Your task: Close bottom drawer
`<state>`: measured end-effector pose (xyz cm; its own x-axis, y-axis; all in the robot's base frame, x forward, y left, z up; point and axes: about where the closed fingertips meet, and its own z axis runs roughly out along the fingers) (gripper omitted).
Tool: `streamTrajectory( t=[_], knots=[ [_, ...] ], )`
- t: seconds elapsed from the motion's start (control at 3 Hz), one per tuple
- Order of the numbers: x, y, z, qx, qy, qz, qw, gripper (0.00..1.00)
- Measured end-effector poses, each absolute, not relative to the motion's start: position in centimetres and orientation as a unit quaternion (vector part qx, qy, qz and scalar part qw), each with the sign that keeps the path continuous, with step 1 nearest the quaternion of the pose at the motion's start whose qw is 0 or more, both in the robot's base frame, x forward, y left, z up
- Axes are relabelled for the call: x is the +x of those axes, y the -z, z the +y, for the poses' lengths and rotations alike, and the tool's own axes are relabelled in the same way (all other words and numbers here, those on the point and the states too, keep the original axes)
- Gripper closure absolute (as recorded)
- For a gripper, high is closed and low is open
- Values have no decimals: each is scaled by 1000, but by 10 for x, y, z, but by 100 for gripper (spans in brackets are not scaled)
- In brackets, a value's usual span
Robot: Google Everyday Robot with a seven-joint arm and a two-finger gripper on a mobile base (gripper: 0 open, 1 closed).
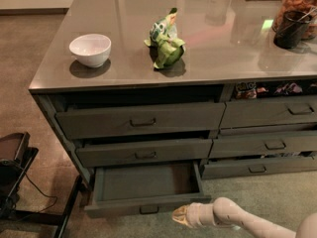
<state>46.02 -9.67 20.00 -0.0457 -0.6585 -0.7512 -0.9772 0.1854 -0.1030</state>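
The bottom drawer [148, 205] of the wider left stack is pulled well out, and its inside looks empty. Its slim dark grey-green front has a small dark pull handle [149, 209]. My gripper [180, 215] is at the end of a pale arm that comes in from the lower right. It sits low, just in front of the drawer front's right end, to the right of the handle.
Two taller drawers [143, 122] above stand slightly ajar. The narrower right stack [267, 145] is beside them. On the countertop are a white bowl [90, 49], a green crumpled bag [166, 41] and jars [294, 14]. A dark stand [15, 182] is at the lower left.
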Motion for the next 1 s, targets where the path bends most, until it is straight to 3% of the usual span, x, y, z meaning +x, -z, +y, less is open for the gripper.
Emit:
streamTrajectory(
  t=[1.0],
  knots=[
    [480, -175, -95, -593, -178, 679, 394, 100]
  ],
)
